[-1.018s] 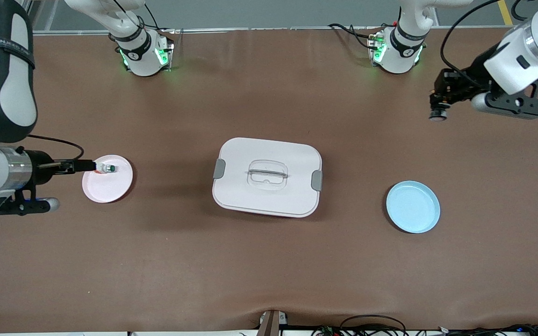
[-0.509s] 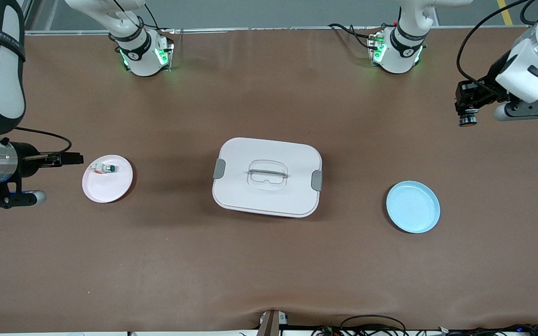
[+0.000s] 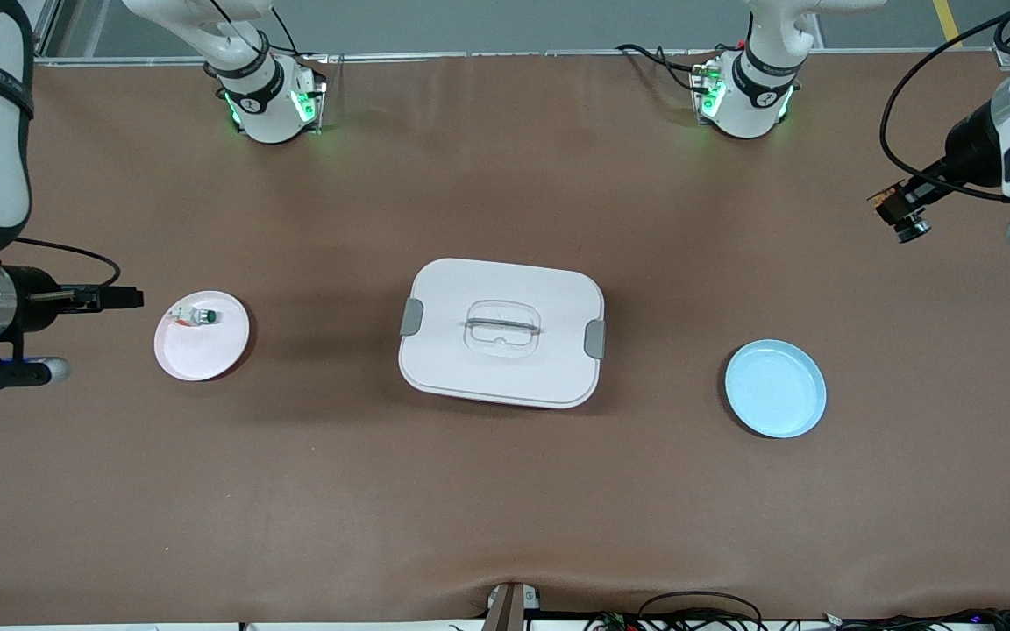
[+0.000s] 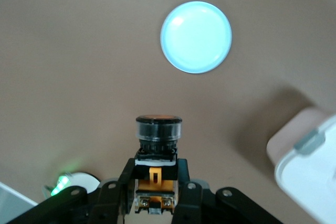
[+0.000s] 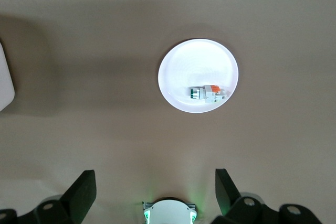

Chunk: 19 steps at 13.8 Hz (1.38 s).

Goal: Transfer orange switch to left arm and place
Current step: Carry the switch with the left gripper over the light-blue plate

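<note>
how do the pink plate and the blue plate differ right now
The pink plate lies toward the right arm's end of the table; the blue plate lies toward the left arm's end, slightly nearer the front camera. The pink plate holds a small white-bodied switch with a green cap; the blue plate holds nothing. The pink plate looks a little smaller than the blue one. Both are round, shallow and flat on the brown table, with the white box between them.

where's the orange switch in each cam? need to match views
Front view: orange switch shut in the left gripper, up in the air at the left arm's end of the table.
Left wrist view: centre bottom, orange switch clamped in that gripper, cap facing outward.
Right wrist view: not in it.
Shared landmark: blue plate, also in the left wrist view.
</note>
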Tool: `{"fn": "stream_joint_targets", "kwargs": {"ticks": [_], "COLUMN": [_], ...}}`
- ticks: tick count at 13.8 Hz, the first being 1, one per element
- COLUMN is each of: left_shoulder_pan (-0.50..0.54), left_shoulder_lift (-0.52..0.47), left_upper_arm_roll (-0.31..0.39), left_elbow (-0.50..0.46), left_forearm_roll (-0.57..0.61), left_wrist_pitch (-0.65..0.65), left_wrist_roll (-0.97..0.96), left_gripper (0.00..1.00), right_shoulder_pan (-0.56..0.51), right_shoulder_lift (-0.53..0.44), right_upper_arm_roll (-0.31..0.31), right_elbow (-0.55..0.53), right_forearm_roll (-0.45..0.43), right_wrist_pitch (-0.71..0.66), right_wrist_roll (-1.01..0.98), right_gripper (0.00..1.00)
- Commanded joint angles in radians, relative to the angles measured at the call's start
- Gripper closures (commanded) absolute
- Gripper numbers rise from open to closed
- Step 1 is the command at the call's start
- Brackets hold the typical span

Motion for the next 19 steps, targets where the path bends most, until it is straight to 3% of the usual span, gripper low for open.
{"fn": "stream_joint_targets", "kwargs": {"ticks": [1,2,4,7,13,19], "left_shoulder_pan": [0.019,0.035,0.036,0.036,0.038,0.046], "left_shoulder_lift": [0.012,0.013,0.013,0.01,0.006,0.007], "left_upper_arm_roll": [-0.003,-0.003,-0.003,-0.006,-0.004,-0.004], "left_elbow": [0.013,0.013,0.009,-0.019,-0.044,-0.099], "left_forearm_roll": [0.01,0.01,0.01,0.012,0.012,0.013], "left_wrist_pitch": [-0.004,0.007,0.048,0.126,0.154,0.217], "left_wrist_roll": [-0.135,-0.166,-0.308,-0.469,-0.5,-0.536], "left_gripper": [1.0,1.0,1.0,1.0,1.0,1.0], "right_shoulder_pan": [-0.015,-0.009,0.023,0.024,0.024,0.019], "right_shoulder_lift": [-0.055,-0.057,-0.075,-0.108,-0.128,-0.16], "right_upper_arm_roll": [0.019,0.019,0.023,0.023,0.031,0.029], "right_elbow": [-0.066,-0.062,-0.057,-0.053,-0.031,-0.054], "right_forearm_roll": [-0.017,-0.022,-0.11,-0.115,-0.091,-0.068], "right_wrist_pitch": [0.032,0.028,0.019,0.02,0.02,-0.006], "right_wrist_roll": [-0.012,-0.004,0.017,0.129,0.178,0.004], "right_gripper": [0.0,0.0,0.0,0.0,0.0,0.0]}}
